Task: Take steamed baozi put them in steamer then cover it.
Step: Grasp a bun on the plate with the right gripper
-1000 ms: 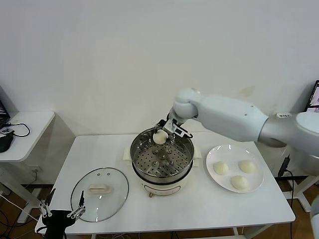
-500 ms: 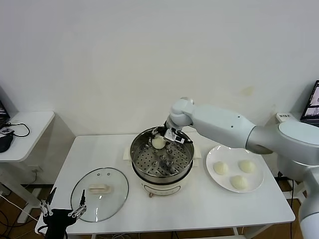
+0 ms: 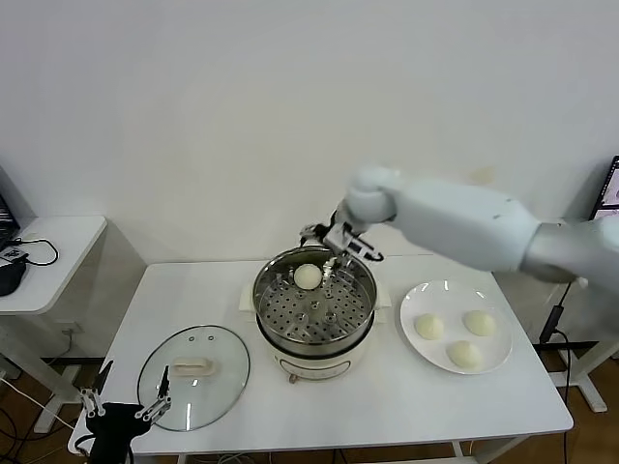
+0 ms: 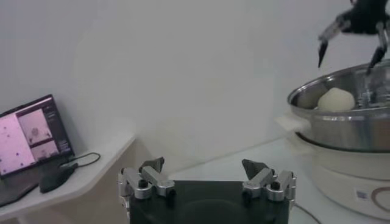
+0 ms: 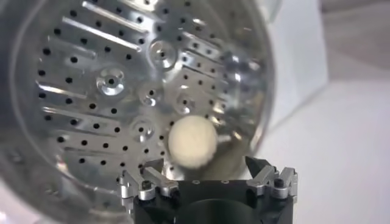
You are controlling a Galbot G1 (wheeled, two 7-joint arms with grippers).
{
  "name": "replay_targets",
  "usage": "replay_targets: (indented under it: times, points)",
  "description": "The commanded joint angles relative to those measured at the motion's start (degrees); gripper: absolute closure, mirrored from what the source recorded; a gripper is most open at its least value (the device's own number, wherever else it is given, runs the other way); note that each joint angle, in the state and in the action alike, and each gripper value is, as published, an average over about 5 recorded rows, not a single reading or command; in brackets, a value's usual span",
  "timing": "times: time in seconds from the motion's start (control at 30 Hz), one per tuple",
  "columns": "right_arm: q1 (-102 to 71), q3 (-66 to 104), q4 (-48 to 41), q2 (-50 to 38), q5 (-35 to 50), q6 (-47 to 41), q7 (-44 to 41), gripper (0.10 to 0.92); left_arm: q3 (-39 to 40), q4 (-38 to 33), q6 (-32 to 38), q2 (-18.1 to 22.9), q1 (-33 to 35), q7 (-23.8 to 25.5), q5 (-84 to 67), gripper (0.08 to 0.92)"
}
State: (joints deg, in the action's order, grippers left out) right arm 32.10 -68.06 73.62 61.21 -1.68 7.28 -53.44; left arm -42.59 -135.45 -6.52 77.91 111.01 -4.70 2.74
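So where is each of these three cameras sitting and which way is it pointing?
Head view: high on the robot, looking down at the table; the right arm reaches over the steamer, the left gripper shows at the table's near edge.
Left wrist view: low, facing across towards the steamer; the left gripper is open.
Right wrist view: looking down into the steamer; the right gripper is open.
All three show the baozi on the tray.
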Motion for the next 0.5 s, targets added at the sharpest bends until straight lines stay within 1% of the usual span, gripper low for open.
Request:
replay_targets:
  times: [0.03,0.13,0.23,0.37,0.5]
  points:
    - [8.8,0.3,18.3,-24.9,14.3,-23.4,-5.5,0.203,0.4,-0.3,-0.1,-0.7,-0.2,0.1,0.0,0.177]
    - [6.7,-0.1,21.2,-31.8,12.4,-24.6,-6.0,0.203,0.9,-0.5,-0.3,-1.3,-0.6,0.2,-0.1,0.177]
    - [3.8,-0.8,22.6,-36.0,9.7,-24.1,-5.7,0.203,1.4,-0.4,-0.4,-1.9,-0.9,0.3,-0.2,0.177]
    - [-3.0,1.7,23.7,-39.5,7.3,-23.7,-4.8,0.203,1.7,-0.1,-0.3,-2.6,-1.1,0.3,-0.3,0.177]
    - [-13.2,7.6,23.2,-41.6,5.2,-23.5,-3.0,0.202,2.0,0.2,-0.3,-2.7,-1.0,0.3,-0.1,0.177]
